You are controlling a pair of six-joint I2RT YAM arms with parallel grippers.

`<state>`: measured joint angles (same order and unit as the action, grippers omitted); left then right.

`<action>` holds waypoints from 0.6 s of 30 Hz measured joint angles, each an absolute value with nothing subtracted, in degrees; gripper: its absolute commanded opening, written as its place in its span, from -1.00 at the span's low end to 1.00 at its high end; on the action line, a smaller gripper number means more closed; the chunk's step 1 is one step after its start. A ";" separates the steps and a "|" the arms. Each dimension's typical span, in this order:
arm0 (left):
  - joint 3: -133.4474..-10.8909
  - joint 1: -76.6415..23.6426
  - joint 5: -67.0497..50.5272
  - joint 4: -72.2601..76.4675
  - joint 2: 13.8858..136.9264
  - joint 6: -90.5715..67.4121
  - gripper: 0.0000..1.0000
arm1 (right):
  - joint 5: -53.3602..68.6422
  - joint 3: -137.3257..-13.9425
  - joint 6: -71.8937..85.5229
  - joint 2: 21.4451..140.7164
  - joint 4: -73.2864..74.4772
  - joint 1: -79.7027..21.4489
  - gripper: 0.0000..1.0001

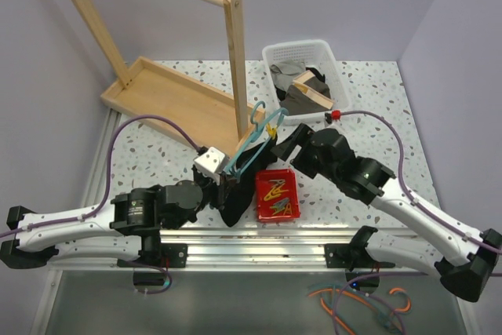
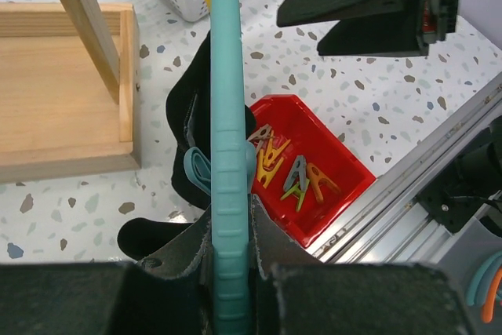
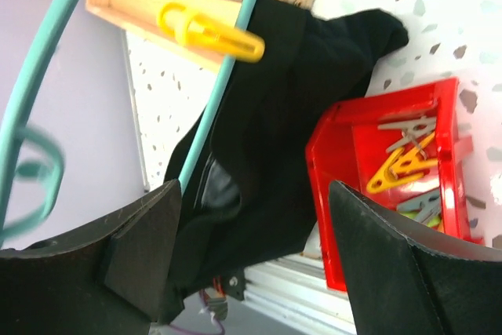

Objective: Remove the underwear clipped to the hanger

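The teal hanger is held up off the table by my left gripper, which is shut on its bar. The black underwear hangs from it down to the table; it shows in the left wrist view and in the right wrist view. A yellow clip still pinches the cloth to the hanger wire. My right gripper is open and empty, just right of the hanger's top, its fingers to the right of the hanging cloth.
A red tray of coloured clips sits right of the underwear. The tall wooden rack on its wooden base stands behind. A white basket with cloths is at the back right. The metal rail runs along the near edge.
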<state>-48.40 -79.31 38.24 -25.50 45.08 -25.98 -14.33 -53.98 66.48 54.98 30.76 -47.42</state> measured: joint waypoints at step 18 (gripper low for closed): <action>-48.40 -79.31 37.23 -26.22 45.01 -28.95 -1.00 | -9.47 -61.21 63.26 68.40 24.56 -39.99 0.45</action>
<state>-48.40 -79.31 37.23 -26.22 45.01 -28.95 -9.47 -61.21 63.26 68.40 24.56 -39.99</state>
